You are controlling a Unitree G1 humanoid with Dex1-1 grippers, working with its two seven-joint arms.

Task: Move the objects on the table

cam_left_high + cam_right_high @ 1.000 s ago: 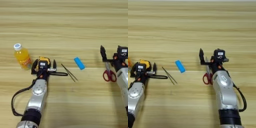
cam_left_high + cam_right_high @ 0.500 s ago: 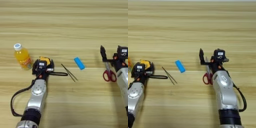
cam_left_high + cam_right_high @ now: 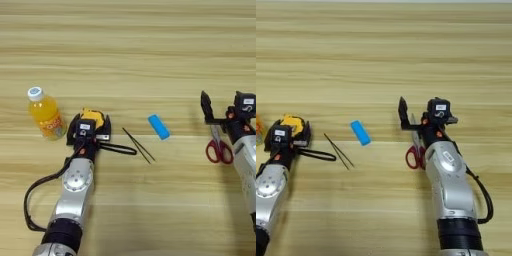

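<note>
A: In the left eye view, what lies on the table (image 3: 150, 60)?

B: Light wood with long plank grain. A clear orange-juice bottle (image 3: 45, 114) with a round white cap stands at the left. Just right of it is a boxy yellow-black tape measure (image 3: 93, 118), its thin black strap (image 3: 120, 148) looping out to the right. Then come thin black tweezers (image 3: 138, 145), lying slantwise, and a small rounded blue block (image 3: 158, 126).

A: And the left arm?

B: A silver forearm rises from the lower edge. The left gripper (image 3: 89, 131) sits at the tape measure, a black finger on either side of it. I cannot tell whether it grips.

A: The other side?

B: The right gripper (image 3: 220, 112) is at the right edge, over the blades of the red-handled scissors (image 3: 219, 149), whose loops lie toward the robot.

A: What does the right eye view add?

B: The right arm is seen whole, silver and jointed, with a black cable. One black finger (image 3: 403, 114) stands up at the left, well apart from the gripper's block, so the hand is wide. The scissors lie flat beneath it.
</note>
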